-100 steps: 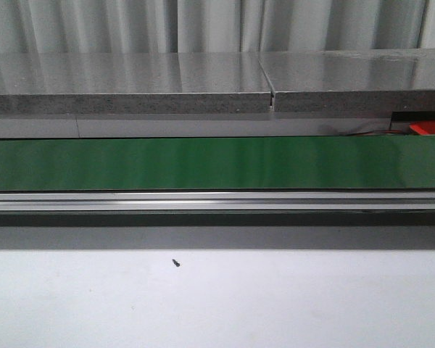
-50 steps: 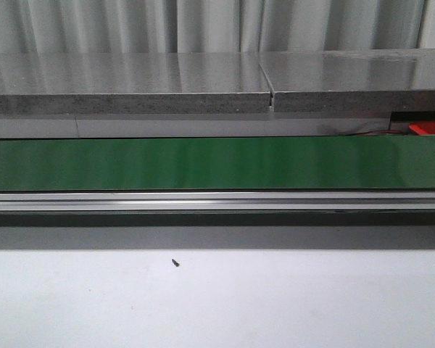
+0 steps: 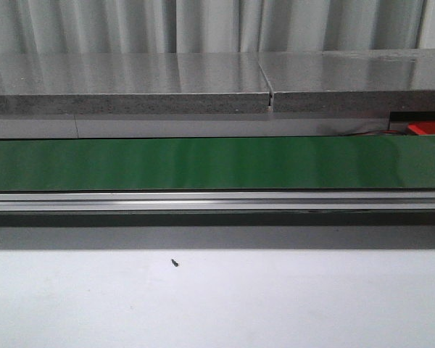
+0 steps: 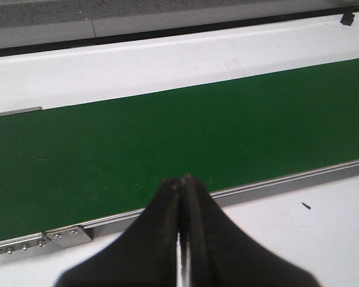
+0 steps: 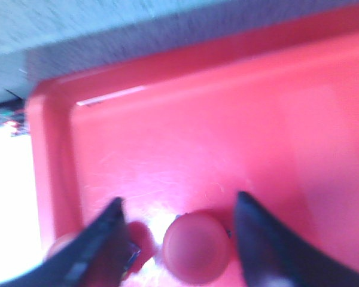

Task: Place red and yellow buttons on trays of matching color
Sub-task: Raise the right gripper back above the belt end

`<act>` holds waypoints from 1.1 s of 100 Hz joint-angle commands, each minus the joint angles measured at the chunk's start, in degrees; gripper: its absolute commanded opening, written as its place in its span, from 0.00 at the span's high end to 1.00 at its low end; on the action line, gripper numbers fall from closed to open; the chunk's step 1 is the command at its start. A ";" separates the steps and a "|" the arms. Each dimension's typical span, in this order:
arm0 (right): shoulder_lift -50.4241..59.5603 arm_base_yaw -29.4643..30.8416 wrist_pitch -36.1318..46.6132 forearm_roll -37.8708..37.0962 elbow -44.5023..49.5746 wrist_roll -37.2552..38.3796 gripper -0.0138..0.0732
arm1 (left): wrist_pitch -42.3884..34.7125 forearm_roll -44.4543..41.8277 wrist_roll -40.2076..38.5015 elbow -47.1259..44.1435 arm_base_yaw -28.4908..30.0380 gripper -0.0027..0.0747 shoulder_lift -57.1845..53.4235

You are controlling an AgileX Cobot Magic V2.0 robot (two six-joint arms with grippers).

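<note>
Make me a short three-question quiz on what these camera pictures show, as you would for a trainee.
1. True or false: the left pincer is open wide over the green belt.
2. What lies between the fingers of the right pincer? A) a yellow button B) a red button C) nothing
3. Fill in: the right pincer hangs over the ___ tray.

Key: 1. False, its fingers are pressed together. 2. B, with the fingers spread to either side of it. 3. Red.

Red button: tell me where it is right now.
Only the right wrist view shows it: the red button lies in the red tray, between the open fingers of the right gripper, near a tray corner.
</note>
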State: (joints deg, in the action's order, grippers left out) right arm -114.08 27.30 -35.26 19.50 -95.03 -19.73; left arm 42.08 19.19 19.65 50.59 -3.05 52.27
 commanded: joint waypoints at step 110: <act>51.39 -9.65 5.25 0.35 35.84 -2.79 0.91 | -3.61 1.39 -0.50 1.84 -0.54 0.99 -0.58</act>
State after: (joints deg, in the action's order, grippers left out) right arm -66.56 18.65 -33.28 19.25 -59.75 -21.89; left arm 42.08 19.19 19.65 50.59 -3.05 52.27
